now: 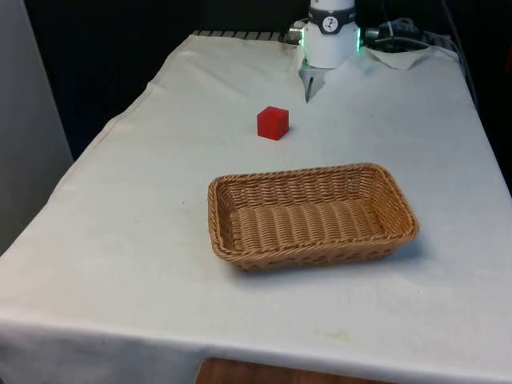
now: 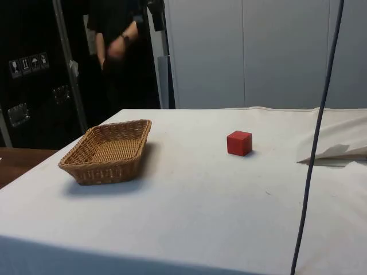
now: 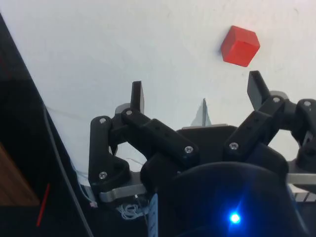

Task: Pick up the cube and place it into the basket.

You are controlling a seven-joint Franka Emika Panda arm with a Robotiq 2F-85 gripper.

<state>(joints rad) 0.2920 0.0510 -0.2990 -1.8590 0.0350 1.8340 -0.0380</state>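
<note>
Nothing of the task is done yet. Red cube (image 1: 273, 122) sits on the counter toward its far edge, apart from the wicker basket (image 1: 396, 204) at mid-counter. Gripper (image 3: 196, 90) hangs above, jaws spread wide and empty; approach, grasp, carry and drop remain.

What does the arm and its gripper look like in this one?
The arm is white with a black band and green lights at its sides. The gripper is black: two flat fingers on linked bars fastened with silver screws.
</note>
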